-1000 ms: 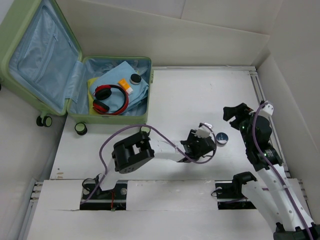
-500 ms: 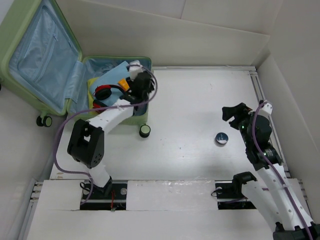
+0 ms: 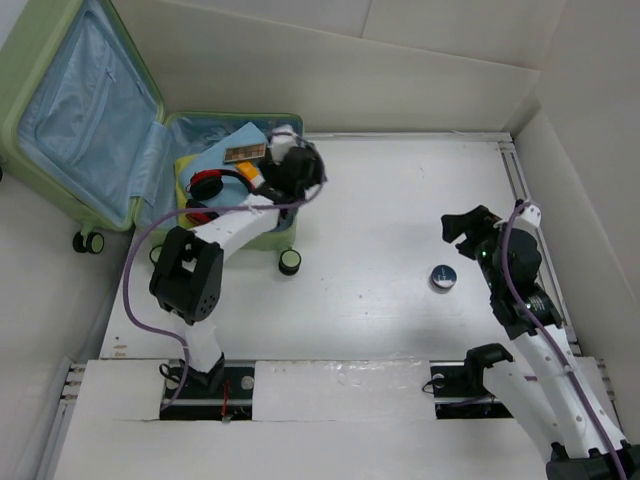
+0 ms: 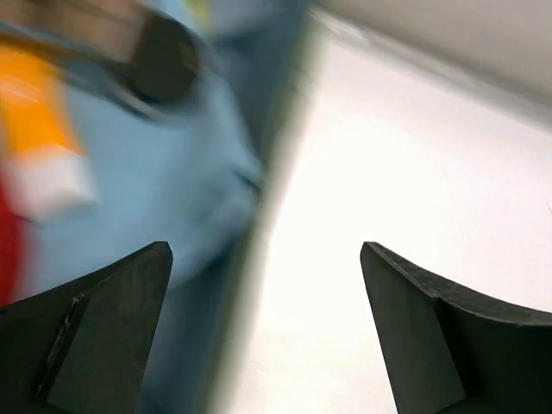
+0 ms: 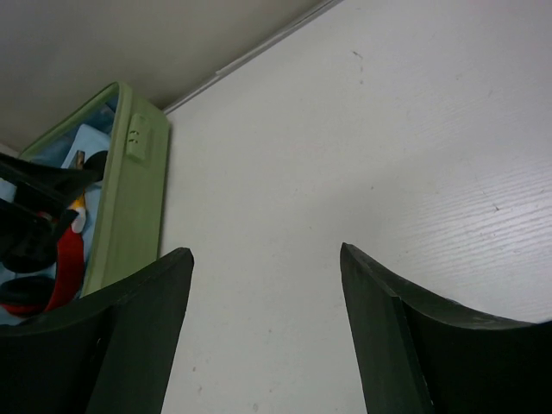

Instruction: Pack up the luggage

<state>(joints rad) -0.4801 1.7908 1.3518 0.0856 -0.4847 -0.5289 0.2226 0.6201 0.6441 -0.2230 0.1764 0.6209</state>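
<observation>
Since half a second ago the left gripper point(image 4: 265, 250) has edged toward the right rim of the luggage point(image 3: 80, 120), lying open at the far-left corner of the table point(image 3: 390, 200), jaws spread and empty, probably just unloaded, while the right gripper point(image 5: 265, 250) waits less widely open and empty.

A flat white tabletop point(image 3: 400, 210) with a faint wood grain is boxed in by an off-white back wall panel point(image 3: 420, 70), which has a vertical seam, and a matching right wall panel point(image 3: 590, 140). A thin metal rail point(image 3: 519, 190) runs along the tabletop's right edge, and a white board point(image 3: 340, 388) spans its near edge. The light is soft and even, casting only weak shadows.
</observation>
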